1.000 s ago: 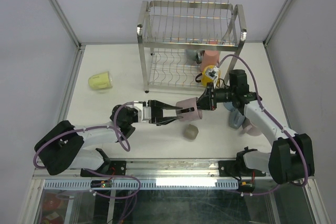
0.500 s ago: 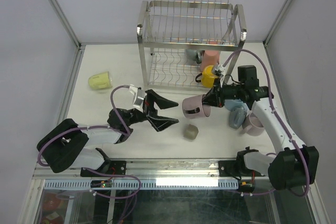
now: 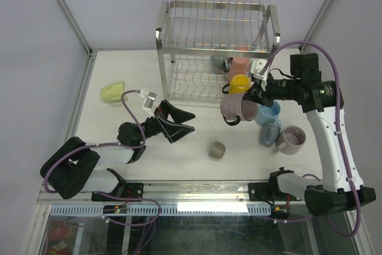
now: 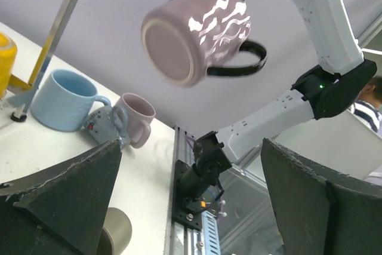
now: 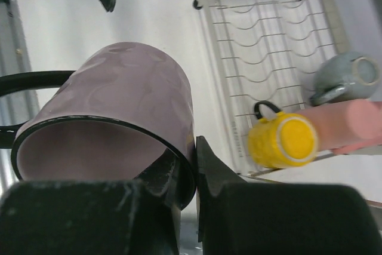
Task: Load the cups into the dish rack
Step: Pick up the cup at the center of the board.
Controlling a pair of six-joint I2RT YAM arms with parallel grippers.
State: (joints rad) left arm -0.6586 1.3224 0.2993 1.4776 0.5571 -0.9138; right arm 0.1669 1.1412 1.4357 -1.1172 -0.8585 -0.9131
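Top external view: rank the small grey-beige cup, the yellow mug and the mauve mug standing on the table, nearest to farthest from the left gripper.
From the left gripper:
1. small grey-beige cup, just right of it, toward the near edge.
2. yellow mug, on the dish rack's lower tier, front right.
3. standing mauve mug, far right.

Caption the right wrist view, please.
Right hand pinches the rim of the mauve mug, dish rack and yellow mug beyond.

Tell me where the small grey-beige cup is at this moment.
In the top view, the small grey-beige cup lies alone on the table, in its front part near the middle, in front of the dish rack.
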